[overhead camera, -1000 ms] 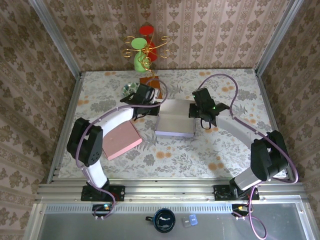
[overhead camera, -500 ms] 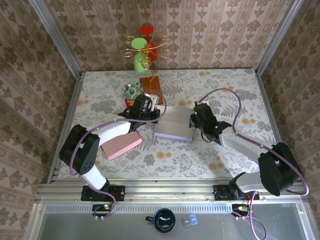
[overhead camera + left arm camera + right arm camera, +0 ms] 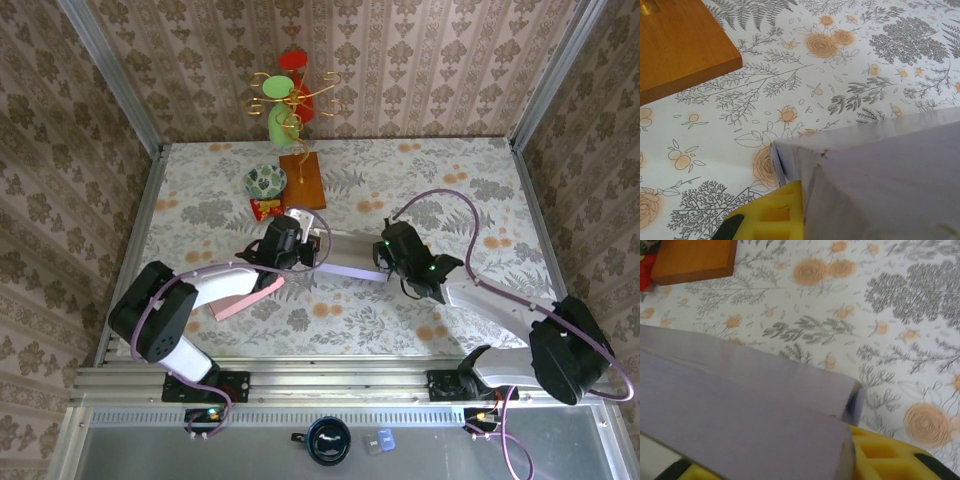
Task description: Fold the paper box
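Paper box, place: lavender paper box [image 3: 347, 260] at mid-table on the flowered table [image 3: 450, 190], slung between the two grippers, long axis running left to right
Paper box, attitude: in the top view it reads as a narrow strip, tilted rather than lying flat; whether its underside touches the table, cannot tell
Left gripper: left gripper [image 3: 310, 254] at the box's left end, jaws closed down
Left gripper, contact: in the left wrist view one yellow pad [image 3: 775, 212] lies tight against the box's end wall, a thin paper flap standing just beside it; the other pad is hidden behind the paper; the closed jaws pinch that end wall
Right gripper: right gripper [image 3: 381, 256] at the box's right end, jaws standing partly apart
Right gripper, contact: in the right wrist view the box's near corner rests against the right-hand yellow pad [image 3: 885, 455]; a second sliver of yellow shows under the box at lower left; whether the pads press on the paper, cannot tell
Pink slab [image 3: 240, 293]: flat on the table under the left arm, near the box's left end, apart from it
Wooden block [image 3: 302, 180]: beyond the box, well apart
Bowl [image 3: 265, 181]: just left of the block
Red packet [image 3: 264, 208]: just in front of the bowl
Green vase [image 3: 279, 122]: at the back wall
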